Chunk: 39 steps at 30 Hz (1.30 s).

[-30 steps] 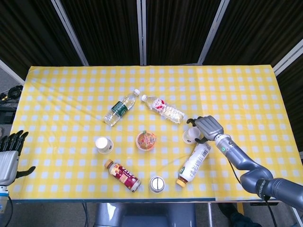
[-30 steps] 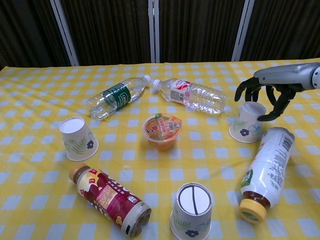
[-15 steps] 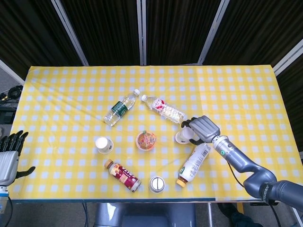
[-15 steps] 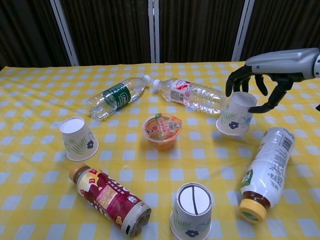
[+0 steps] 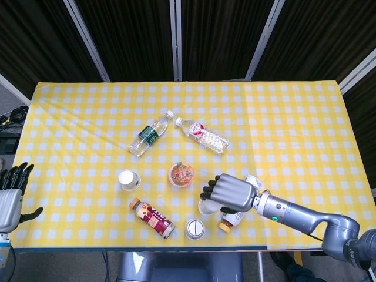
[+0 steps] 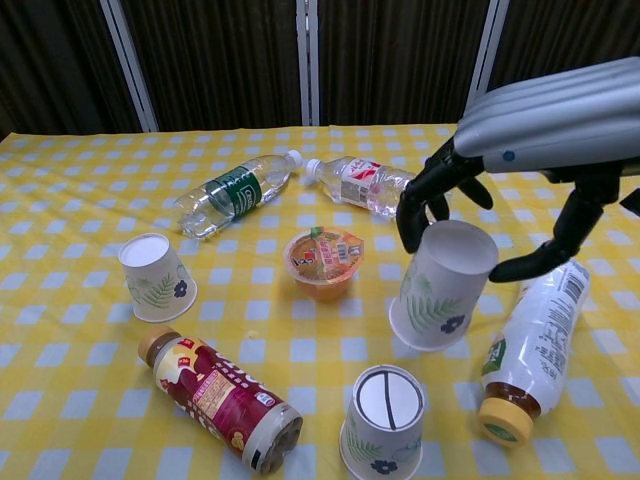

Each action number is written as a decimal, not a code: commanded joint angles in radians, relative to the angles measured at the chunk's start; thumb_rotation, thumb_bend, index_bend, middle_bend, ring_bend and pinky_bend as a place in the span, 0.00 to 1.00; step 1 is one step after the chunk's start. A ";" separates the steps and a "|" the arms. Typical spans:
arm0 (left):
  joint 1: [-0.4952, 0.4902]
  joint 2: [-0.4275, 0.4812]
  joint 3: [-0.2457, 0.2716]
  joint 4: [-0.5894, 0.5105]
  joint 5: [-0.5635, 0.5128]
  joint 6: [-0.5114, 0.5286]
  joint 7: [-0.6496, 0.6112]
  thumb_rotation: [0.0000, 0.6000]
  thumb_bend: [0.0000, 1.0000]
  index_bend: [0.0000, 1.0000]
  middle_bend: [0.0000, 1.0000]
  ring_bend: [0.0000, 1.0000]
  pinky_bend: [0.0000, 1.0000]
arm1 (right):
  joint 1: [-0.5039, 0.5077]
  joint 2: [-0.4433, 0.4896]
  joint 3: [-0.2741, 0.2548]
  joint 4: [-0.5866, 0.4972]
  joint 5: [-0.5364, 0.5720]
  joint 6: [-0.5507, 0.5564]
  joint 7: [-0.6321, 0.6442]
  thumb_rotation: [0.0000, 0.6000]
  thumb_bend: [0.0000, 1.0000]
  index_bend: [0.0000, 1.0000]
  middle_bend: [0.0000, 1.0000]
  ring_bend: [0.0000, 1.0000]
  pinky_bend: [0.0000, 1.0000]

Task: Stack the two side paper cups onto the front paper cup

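My right hand (image 6: 520,130) (image 5: 230,191) holds an upside-down paper cup (image 6: 441,285) with a leaf print in the air, a little above and right of the front paper cup (image 6: 384,424) (image 5: 194,229). The front cup stands upside down near the table's front edge. A second upside-down paper cup (image 6: 157,277) (image 5: 128,180) stands at the left. In the head view the held cup (image 5: 207,207) is mostly hidden under my hand. My left hand (image 5: 13,191) hangs open off the table's left edge.
A fruit jelly cup (image 6: 323,257) sits in the middle. Lying bottles: a red-label one (image 6: 222,402) front left, a white one (image 6: 528,345) front right, a green-label one (image 6: 235,190) and a clear one (image 6: 375,188) at the back.
My right hand has lifted the right-side paper cup off the table and carried it forward and left, toward the front cup. The left hand has not moved.
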 commanded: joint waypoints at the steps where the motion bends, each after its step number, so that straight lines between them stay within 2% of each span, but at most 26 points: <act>1: 0.000 0.000 -0.001 0.000 -0.001 0.000 -0.001 1.00 0.00 0.00 0.00 0.00 0.00 | 0.032 0.019 -0.038 -0.044 -0.059 0.022 0.022 1.00 0.42 0.39 0.48 0.40 0.54; 6: 0.000 0.003 -0.003 0.001 -0.006 -0.001 -0.009 1.00 0.00 0.00 0.00 0.00 0.00 | 0.052 0.020 -0.056 -0.079 -0.084 0.013 0.006 1.00 0.42 0.39 0.48 0.40 0.54; 13: 0.000 0.009 0.000 -0.002 0.002 -0.002 -0.022 1.00 0.00 0.00 0.00 0.00 0.00 | 0.071 0.032 -0.029 -0.141 -0.029 -0.013 -0.022 1.00 0.42 0.39 0.48 0.40 0.54; 18: 0.002 0.017 0.000 -0.004 0.007 0.002 -0.039 1.00 0.00 0.00 0.00 0.00 0.00 | 0.076 0.020 -0.027 -0.161 -0.012 -0.037 -0.056 1.00 0.42 0.39 0.48 0.40 0.54; 39: 0.007 0.037 0.002 -0.002 0.014 0.004 -0.079 1.00 0.00 0.00 0.00 0.00 0.00 | 0.067 -0.060 -0.040 -0.140 0.058 -0.088 -0.194 1.00 0.42 0.39 0.47 0.40 0.54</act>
